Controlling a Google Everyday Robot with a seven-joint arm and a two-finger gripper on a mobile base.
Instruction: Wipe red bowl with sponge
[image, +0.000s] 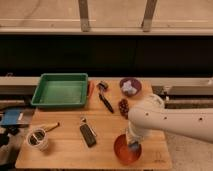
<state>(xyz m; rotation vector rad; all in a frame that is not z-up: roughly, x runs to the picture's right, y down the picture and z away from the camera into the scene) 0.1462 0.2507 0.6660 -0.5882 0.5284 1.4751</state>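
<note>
The red bowl (121, 151) stands near the front edge of the wooden table, right of centre. My white arm comes in from the right and bends down over it. The gripper (133, 144) hangs above the bowl's right half, shut on the sponge (134, 147). The sponge shows as a small blue-grey patch at the fingertips, against the bowl's inside. The arm hides the bowl's far rim.
A green tray (60, 90) sits at the back left, and a dark purple bowl (130, 86) with white contents at the back right. A black brush (105, 101), a dark cone-like lump (123, 106), a black remote-like object (88, 135) and a round jar (37, 139) lie on the table (65, 155).
</note>
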